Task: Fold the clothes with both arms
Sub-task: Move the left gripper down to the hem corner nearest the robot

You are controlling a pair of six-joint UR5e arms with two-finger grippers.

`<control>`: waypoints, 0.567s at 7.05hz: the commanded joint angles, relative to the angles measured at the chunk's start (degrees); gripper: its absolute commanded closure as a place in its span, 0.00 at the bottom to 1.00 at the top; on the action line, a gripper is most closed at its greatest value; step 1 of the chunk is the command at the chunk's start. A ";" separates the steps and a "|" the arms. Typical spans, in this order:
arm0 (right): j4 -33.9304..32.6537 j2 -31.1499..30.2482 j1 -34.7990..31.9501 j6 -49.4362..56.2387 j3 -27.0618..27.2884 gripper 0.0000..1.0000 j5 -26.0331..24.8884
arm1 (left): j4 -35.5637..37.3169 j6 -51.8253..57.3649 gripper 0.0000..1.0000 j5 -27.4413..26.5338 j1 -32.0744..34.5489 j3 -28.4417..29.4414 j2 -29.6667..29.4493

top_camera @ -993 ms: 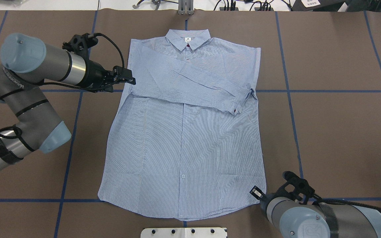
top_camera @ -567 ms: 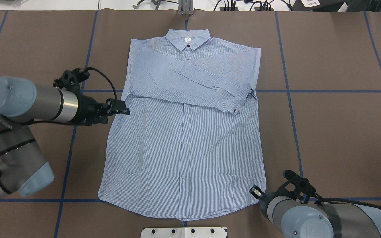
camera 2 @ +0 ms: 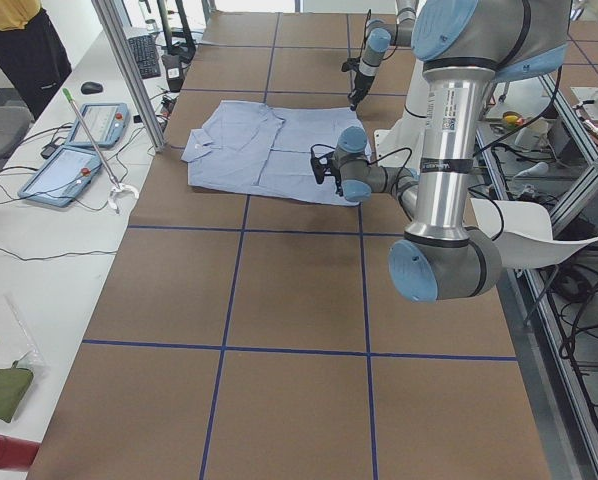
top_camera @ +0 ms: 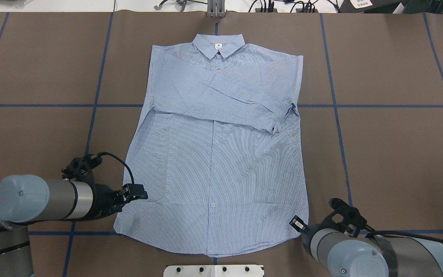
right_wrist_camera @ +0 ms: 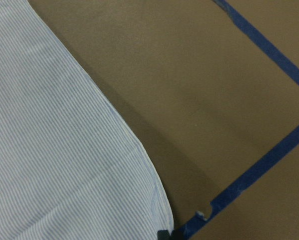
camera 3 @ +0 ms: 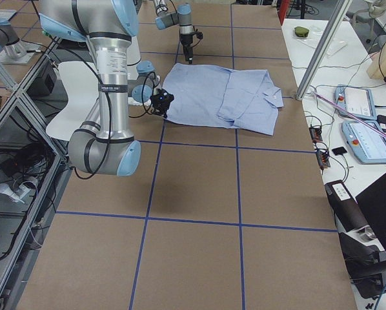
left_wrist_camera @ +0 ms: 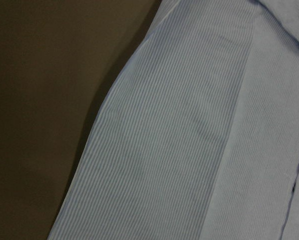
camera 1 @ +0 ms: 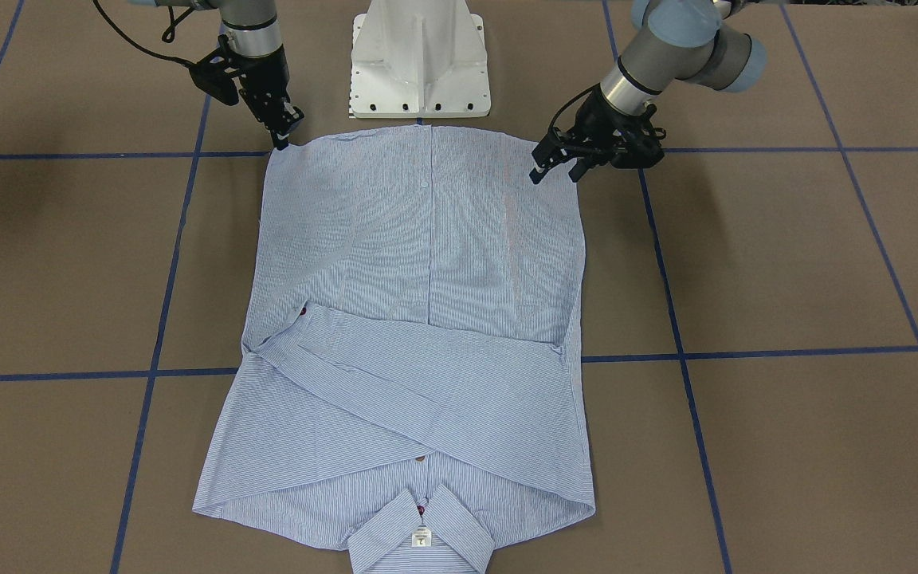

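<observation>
On the brown table (top_camera: pixel 394 161) the shirt (top_camera: pixel 221 169) is lying flat, its length running away from the robot, hem nearest. The left gripper (camera 1: pixel 556 172) is hovering, fingers spread, over the edge near one hem corner. The right gripper (camera 1: pixel 281 137) is hanging at the other; it is shut.

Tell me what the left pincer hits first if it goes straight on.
Most likely the shirt: the left pincer points down and slightly inward at the cloth near its side edge. Its height above the cloth is small.
</observation>
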State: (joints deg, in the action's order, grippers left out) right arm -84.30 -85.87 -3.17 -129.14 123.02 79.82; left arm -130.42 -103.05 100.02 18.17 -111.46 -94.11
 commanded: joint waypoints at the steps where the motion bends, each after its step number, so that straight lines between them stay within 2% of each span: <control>1: 0.01 0.00 -0.09 0.03 -0.15 1.00 0.07 | 3.59 -4.17 0.07 -2.72 -4.01 -1.56 0.86; 3: 0.01 0.00 -0.17 0.03 -0.15 1.00 0.07 | 8.15 -4.44 0.07 -2.90 -4.72 -1.57 0.77; 4: 0.01 0.00 -0.09 0.03 -0.15 1.00 0.07 | 8.26 -4.96 0.11 -2.90 -4.81 -1.65 0.77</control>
State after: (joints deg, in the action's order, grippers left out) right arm -84.29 -85.87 -3.30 -129.11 122.88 79.89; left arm -123.30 -107.45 97.19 13.68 -113.01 -93.32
